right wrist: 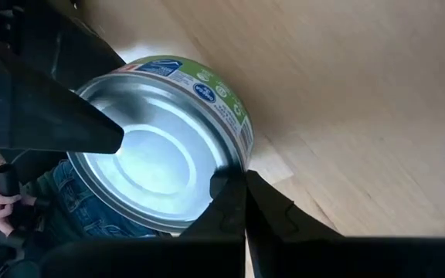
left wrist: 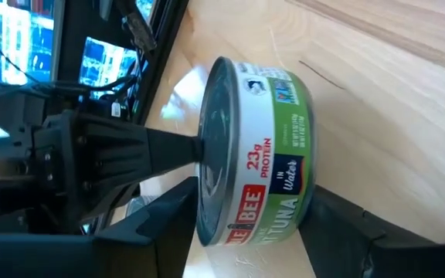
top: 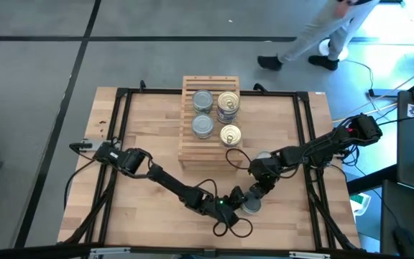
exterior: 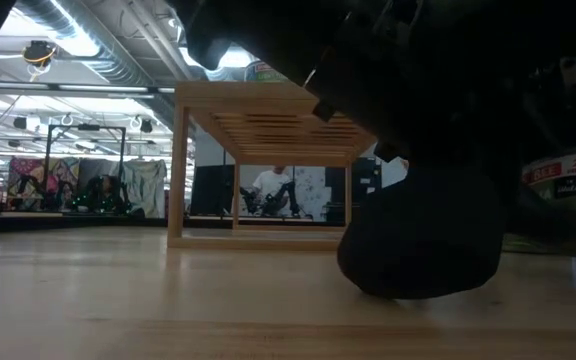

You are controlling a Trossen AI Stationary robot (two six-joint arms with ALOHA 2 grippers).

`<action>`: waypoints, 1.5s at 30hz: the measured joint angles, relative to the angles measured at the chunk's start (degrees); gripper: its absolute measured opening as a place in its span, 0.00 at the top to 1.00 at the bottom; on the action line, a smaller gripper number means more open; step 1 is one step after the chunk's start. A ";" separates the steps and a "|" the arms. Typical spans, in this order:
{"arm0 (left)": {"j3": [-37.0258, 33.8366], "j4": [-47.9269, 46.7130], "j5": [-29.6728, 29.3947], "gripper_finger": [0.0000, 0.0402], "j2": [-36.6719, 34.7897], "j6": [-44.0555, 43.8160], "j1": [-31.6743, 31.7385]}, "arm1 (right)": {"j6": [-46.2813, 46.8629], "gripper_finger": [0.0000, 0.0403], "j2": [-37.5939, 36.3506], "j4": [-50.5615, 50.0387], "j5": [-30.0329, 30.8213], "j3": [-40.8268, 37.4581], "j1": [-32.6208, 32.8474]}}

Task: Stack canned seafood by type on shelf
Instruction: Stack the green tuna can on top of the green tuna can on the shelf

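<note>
A green-labelled tuna can (left wrist: pixel 261 154) with a plain silver top (right wrist: pixel 161 147) is held upright off the table near its near edge (top: pixel 251 207), between both grippers. My left gripper (top: pixel 230 203) reaches it from the table's left and grips it. My right gripper (top: pixel 254 196) comes from the right, shut, with its tips at the can's top. The light-wood slatted shelf (top: pixel 208 155) stands farther back. Two silver-topped cans (top: pixel 203 101) (top: pixel 203 126) and gold-topped cans (top: pixel 228 104) (top: pixel 230 134) rest on its slats. My left gripper (left wrist: pixel 249 224) pinches the can between its two fingers, one finger (left wrist: pixel 161 232) across the silver lid and the other (left wrist: pixel 361 239) on the bottom side. It slants down from the table's left. The can stays upright and in the low view (exterior: pixel 566 180) it shows above the tabletop. My right gripper (right wrist: pixel 244 185) touches the can's silver lid (right wrist: pixel 215 166) near its rim with the tips of its shut fingers. It slants down from the table's right. In the left wrist view its pointed tip (left wrist: pixel 184 147) meets the lid.
The shelf (exterior: pixel 258 110) stands on legs with open space under it. Black frame rails (top: pixel 124 129) run around the tabletop and cables loop near the near edge (top: pixel 228 226). A person walks beyond the far edge (top: pixel 315 43). Bare wood lies left of the shelf.
</note>
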 joint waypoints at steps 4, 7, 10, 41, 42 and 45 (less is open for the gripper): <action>0.00 0.21 0.27 0.57 0.00 1.00 -0.02 | 0.00 1.00 0.00 0.97 0.50 0.00 -0.01; -0.02 0.22 0.12 0.66 0.00 0.96 0.00 | 0.09 1.00 -0.09 0.93 2.30 0.00 0.00; -0.04 0.20 0.01 0.68 0.00 0.86 -0.02 | 0.09 0.98 -0.09 0.88 3.86 0.00 0.01; 0.35 -1.48 -18.68 0.66 -6.75 0.84 -4.53 | -1.74 0.75 -19.36 -0.99 7.73 0.09 -0.03; 0.35 -2.50 -19.30 0.66 -7.59 0.61 -4.55 | -2.34 0.75 -20.57 -0.80 8.57 0.09 -0.03; 0.35 -6.92 -20.33 0.66 -10.49 -1.12 -4.46 | -3.60 0.75 -24.33 -0.62 11.27 0.11 -0.03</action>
